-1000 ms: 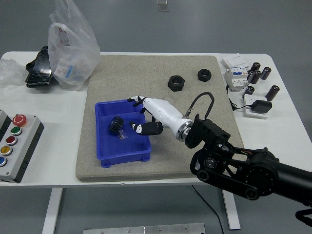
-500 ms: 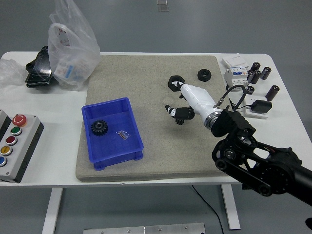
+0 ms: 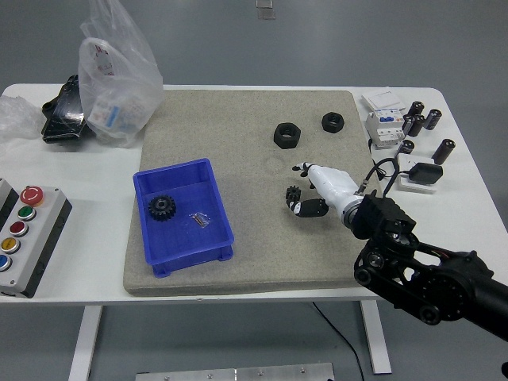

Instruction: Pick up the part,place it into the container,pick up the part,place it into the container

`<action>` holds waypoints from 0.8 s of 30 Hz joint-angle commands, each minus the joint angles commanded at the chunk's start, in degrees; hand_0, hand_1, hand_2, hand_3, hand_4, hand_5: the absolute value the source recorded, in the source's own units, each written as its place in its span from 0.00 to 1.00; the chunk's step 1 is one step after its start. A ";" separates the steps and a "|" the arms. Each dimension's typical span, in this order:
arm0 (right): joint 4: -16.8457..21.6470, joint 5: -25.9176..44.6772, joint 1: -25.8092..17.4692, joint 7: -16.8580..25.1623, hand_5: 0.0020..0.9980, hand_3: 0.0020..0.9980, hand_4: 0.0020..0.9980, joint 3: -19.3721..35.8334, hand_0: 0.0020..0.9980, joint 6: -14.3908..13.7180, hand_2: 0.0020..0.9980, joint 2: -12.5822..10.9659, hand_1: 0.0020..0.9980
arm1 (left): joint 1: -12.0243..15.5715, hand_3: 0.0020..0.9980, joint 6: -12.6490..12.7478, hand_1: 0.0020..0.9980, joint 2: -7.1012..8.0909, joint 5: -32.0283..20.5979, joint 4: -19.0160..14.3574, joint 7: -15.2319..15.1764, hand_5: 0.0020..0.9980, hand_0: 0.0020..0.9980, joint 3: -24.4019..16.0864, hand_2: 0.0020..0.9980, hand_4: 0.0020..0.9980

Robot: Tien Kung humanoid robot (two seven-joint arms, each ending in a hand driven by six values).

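A blue container [image 3: 221, 208] sits on the left part of a beige mat [image 3: 254, 262]. It holds a black gear [image 3: 162, 208] and a small metal piece [image 3: 200, 218]. Two black hex nuts lie on the far part of the mat, a larger one [image 3: 286, 135] and a smaller one [image 3: 332, 121]. My right hand [image 3: 300, 190], white with black fingertips, hovers over the mat's right half, nearer than the larger nut and apart from it. Its fingers are loosely spread and hold nothing. The left arm is out of view.
A clear plastic bag [image 3: 119, 71] and a black object [image 3: 63, 111] lie at the far left. A button box [image 3: 24, 230] sits at the left edge. A white breaker [image 3: 383, 119], several black cylinders [image 3: 421, 119] and a black adapter [image 3: 421, 173] stand at the right.
My right hand left the container, swung right up to the larger nut, then drew back toward me, empty. The container shifted left and the gear stays inside it.
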 joint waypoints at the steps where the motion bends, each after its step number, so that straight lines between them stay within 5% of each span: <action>1: -0.43 0.08 0.07 -0.02 0.38 0.87 0.69 -0.19 0.29 0.14 0.79 0.09 0.64 | 0.01 0.62 -0.01 0.65 -0.01 0.01 0.00 0.02 0.28 0.64 0.01 0.60 0.71; 2: -0.87 0.16 0.14 -0.03 0.38 0.87 0.69 -0.39 0.29 0.28 0.79 0.19 0.64 | 0.02 0.62 -0.01 0.65 -0.01 0.01 0.00 0.04 0.28 0.64 0.03 0.60 0.71; 3: -1.33 0.25 0.22 -0.05 0.29 0.78 0.52 -0.61 0.28 0.42 0.74 0.31 0.61 | 0.02 0.62 -0.02 0.65 -0.02 -0.01 0.00 0.06 0.28 0.64 0.06 0.60 0.71; 8: -3.11 0.82 0.52 -0.05 0.29 0.78 0.52 -1.61 0.28 0.72 0.74 0.86 0.61 | 0.01 0.62 -0.13 0.65 -0.06 -0.24 0.00 0.04 0.28 0.64 0.36 0.60 0.71; 9: -3.34 0.64 0.59 -0.11 0.27 0.60 0.35 -1.83 0.28 0.67 0.53 0.97 0.54 | 0.01 0.62 -0.16 0.65 -0.06 -0.27 0.00 0.03 0.28 0.64 0.42 0.60 0.71; 14: -3.78 -0.48 0.80 -0.44 0.27 0.60 0.35 -2.63 0.28 -0.09 0.53 1.34 0.54 | -0.04 0.62 -0.23 0.65 -0.08 -0.34 0.00 0.04 0.28 0.64 0.48 0.60 0.71; 15: -3.80 -0.53 0.84 -0.41 0.13 0.47 0.51 -2.78 0.27 -0.30 0.44 1.38 0.52 | -0.04 0.62 -0.24 0.65 -0.09 -0.32 0.00 0.06 0.28 0.64 0.45 0.60 0.71; 24: -4.13 0.16 1.07 0.63 0.14 0.42 0.48 -3.72 0.26 -2.56 0.41 1.73 0.51 | -0.01 0.62 -0.24 0.65 -0.09 -0.26 0.00 0.11 0.27 0.64 0.42 0.60 0.71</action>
